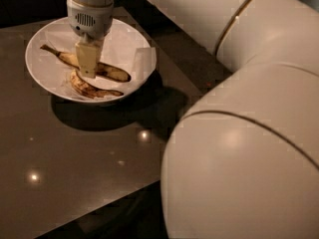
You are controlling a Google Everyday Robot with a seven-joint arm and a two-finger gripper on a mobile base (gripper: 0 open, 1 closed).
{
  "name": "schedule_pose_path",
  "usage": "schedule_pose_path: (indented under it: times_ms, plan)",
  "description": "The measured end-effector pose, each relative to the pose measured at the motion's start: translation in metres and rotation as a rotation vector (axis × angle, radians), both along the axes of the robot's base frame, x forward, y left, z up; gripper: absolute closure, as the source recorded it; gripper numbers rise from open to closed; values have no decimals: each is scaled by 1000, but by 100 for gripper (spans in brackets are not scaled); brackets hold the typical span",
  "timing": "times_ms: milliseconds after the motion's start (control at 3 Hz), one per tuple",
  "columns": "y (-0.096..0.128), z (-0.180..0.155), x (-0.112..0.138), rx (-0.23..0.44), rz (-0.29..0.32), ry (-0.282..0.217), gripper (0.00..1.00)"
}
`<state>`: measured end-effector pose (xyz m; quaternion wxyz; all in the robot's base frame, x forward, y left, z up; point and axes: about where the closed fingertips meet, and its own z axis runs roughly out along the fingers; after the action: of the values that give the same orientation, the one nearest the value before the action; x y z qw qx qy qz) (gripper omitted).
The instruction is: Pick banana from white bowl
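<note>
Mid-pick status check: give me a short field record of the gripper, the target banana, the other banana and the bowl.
gripper: above the white bowl, over the banana's middle
banana: held over the bowl, thin stem pointing left, middle hidden by the gripper
second banana: curved, brown-streaked, on the camera side of the first
white bowl: paper-lined, on the dark table
grasp: closed on the banana
</note>
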<state>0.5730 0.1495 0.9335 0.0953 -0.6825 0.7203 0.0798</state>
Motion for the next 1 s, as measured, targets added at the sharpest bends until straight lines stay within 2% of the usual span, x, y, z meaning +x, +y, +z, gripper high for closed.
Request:
schedule_pose_path:
  times_ms: [333, 1000]
  plan:
    - [-14, -7, -33, 26, -23, 59, 100]
    - [-12, -10, -32, 27, -22, 56, 100]
